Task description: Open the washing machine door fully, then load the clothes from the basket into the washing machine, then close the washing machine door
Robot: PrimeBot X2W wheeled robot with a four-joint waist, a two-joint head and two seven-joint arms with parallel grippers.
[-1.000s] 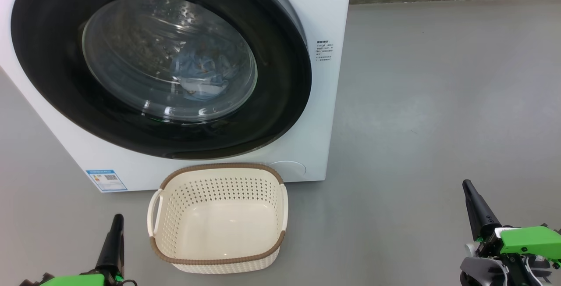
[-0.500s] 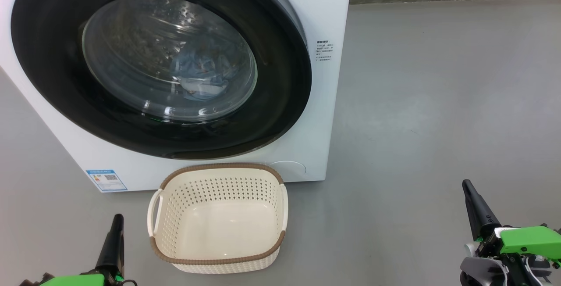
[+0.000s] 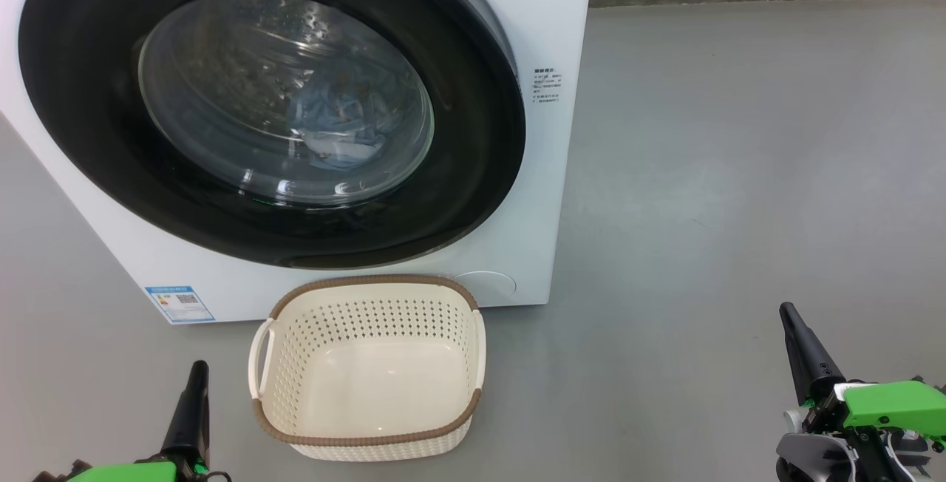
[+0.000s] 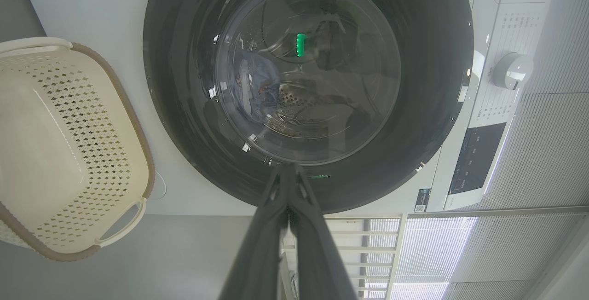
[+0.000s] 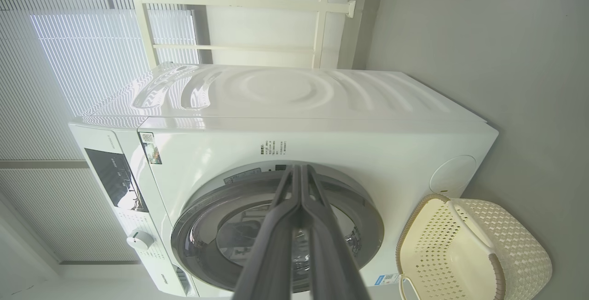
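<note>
Basket (image 3: 369, 312) first on my head feed: it sits on the grey floor (image 3: 739, 171) just in front of the washing machine (image 3: 550, 16), its bare cream bottom in plain sight. The washing machine door (image 3: 81, 112) lies shut against the front, and through its glass I see the clothes (image 3: 336, 116), light blue, bunched inside the drum. My left gripper (image 3: 196, 378) sits low, left of the basket, and my right gripper (image 3: 792, 323) well off to its right, each with fingers pressed together and pointing toward the machine. My left wrist feed adds the control knob (image 4: 513, 69) and dark display panel (image 4: 476, 157) beside the door. My right wrist feed gives the machine's glossy top (image 5: 276, 90), a round cover (image 5: 452, 175) near the basket, and window blinds (image 5: 69, 60) behind.
</note>
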